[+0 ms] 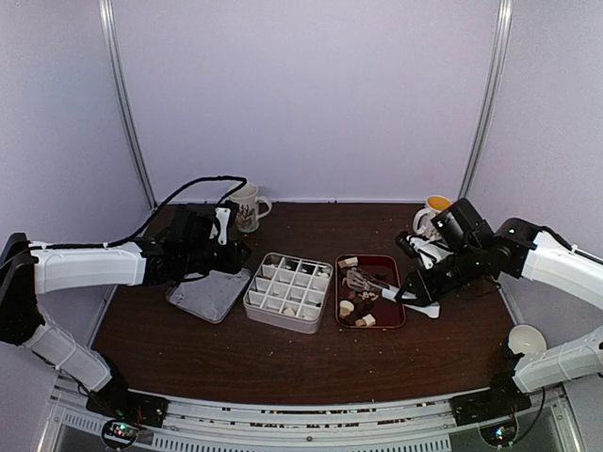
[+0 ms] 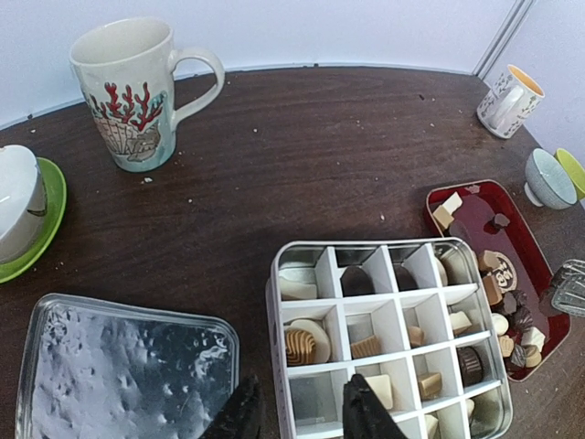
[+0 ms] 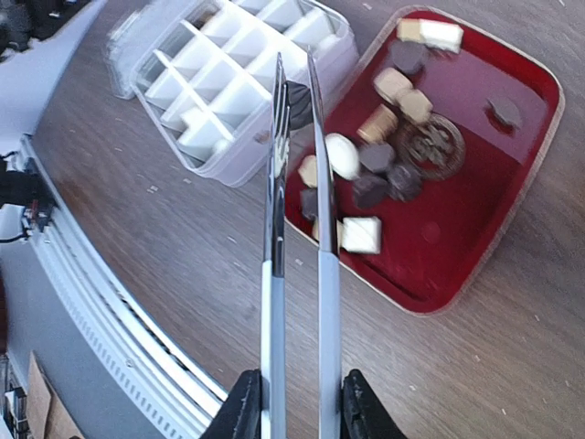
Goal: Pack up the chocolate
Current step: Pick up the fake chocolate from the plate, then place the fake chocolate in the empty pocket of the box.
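Observation:
The chocolate lies as several small dark, tan and white pieces (image 3: 366, 165) in the dark red tray (image 3: 494, 201) (image 1: 388, 268), and more pieces (image 2: 306, 343) sit in cells of the white divided box (image 2: 274, 302) (image 1: 287, 294). My right gripper (image 3: 297, 412) (image 1: 415, 292) is shut on the metal tongs (image 3: 297, 229). The tong tips pinch one dark piece (image 3: 297, 102) over the gap between box and tray. My left gripper (image 2: 302, 412) (image 1: 236, 252) is open, in the air above the metal lid, left of the box.
A metal lid (image 2: 119, 375) (image 1: 209, 294) lies left of the box. A coral-print mug (image 2: 128, 91) stands at the back left, and a yellow-lined mug (image 1: 431, 215) at the back right. A white cup on a green saucer (image 2: 18, 210), small bowls (image 2: 548, 178) and a white cup (image 1: 526, 337) stand at the sides.

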Action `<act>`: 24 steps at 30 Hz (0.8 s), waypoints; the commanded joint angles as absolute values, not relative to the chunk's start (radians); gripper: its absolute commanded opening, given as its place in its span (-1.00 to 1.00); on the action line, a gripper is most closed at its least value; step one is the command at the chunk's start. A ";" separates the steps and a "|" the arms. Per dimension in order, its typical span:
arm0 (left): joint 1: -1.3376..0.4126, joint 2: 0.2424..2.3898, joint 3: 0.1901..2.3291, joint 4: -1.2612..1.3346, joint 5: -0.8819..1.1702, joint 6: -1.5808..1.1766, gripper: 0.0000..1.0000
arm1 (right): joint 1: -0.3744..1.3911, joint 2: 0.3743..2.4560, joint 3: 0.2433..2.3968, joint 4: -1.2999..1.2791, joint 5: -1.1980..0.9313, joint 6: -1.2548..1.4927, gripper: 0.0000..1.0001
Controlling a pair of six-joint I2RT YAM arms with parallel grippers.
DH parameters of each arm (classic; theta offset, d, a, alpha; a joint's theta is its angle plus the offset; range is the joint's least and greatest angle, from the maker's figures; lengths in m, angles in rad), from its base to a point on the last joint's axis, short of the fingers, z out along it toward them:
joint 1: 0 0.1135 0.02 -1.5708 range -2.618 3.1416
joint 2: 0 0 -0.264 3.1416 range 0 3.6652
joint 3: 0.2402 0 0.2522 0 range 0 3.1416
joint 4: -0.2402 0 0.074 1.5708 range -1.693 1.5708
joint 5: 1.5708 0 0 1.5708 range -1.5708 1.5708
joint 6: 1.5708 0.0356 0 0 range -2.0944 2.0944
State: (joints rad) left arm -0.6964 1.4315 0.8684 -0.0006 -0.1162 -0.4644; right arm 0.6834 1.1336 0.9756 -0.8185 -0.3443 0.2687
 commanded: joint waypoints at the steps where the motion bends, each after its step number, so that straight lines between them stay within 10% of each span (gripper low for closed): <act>1: -0.696 1.414 0.873 0.035 -0.120 -0.463 -0.35 | 0.719 1.136 0.997 -0.623 -0.466 0.276 -0.68; 24: -0.697 1.347 0.824 -0.016 -0.171 -0.463 -0.35 | 0.925 1.508 1.085 -0.298 -0.399 0.289 -0.65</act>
